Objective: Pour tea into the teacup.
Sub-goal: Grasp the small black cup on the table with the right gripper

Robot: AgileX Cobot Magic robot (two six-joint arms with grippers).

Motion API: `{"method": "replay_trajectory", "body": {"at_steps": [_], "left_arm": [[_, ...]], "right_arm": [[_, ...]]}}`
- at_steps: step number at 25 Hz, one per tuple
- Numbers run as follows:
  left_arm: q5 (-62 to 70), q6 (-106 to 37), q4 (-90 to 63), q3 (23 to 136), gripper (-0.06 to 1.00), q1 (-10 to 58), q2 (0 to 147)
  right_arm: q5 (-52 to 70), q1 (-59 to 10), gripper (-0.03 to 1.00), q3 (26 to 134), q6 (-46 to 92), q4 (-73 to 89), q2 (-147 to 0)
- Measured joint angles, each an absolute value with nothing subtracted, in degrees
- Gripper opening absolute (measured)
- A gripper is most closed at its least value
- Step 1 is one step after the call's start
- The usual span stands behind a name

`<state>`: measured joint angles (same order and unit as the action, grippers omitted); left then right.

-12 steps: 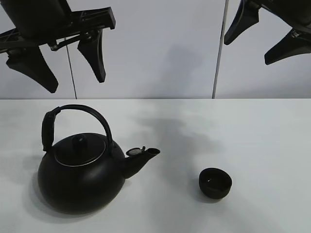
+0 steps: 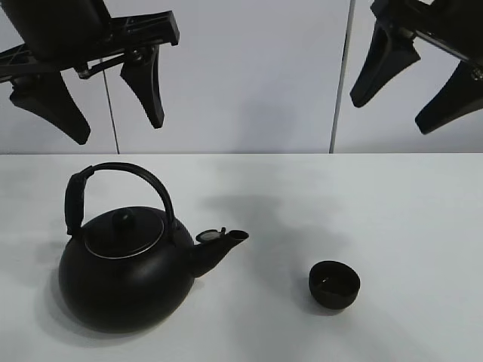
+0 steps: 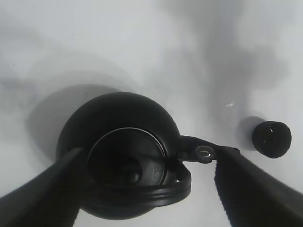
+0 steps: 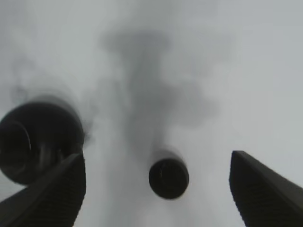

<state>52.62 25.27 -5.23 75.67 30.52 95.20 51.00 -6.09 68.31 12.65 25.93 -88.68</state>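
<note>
A big round black kettle (image 2: pixel 124 279) with an arched handle and a spout pointing right stands on the white table at the left. The small matte-black teacup (image 2: pixel 334 284) stands to its right, apart from the spout. My left gripper (image 2: pixel 98 105) hangs open and empty high above the kettle; in the left wrist view the kettle (image 3: pixel 123 156) lies between its fingers and the teacup (image 3: pixel 271 139) is off to the side. My right gripper (image 2: pixel 419 83) hangs open and empty high at the upper right. The right wrist view, blurred, shows the teacup (image 4: pixel 168 178) and the kettle (image 4: pixel 40 139).
The white table (image 2: pixel 392 204) runs across the whole view, with a pale wall behind it and two thin vertical seams (image 2: pixel 341 75). Nothing else stands on the table.
My right gripper has moved a little lower. The left gripper, kettle and teacup have not moved.
</note>
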Motion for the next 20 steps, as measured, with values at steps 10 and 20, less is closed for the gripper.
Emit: {"method": "replay_trajectory", "body": {"at_steps": [10,20], "left_arm": [[52.6,25.3,-5.2,75.7,0.54,30.5,95.2],[52.6,25.3,-5.2,75.7,0.54,30.5,95.2]], "right_arm": [[63.7,-12.3,0.57,68.3,19.4,19.6,-88.7],[62.6,-24.4,0.57,68.3,14.7,8.8,-90.0]]}}
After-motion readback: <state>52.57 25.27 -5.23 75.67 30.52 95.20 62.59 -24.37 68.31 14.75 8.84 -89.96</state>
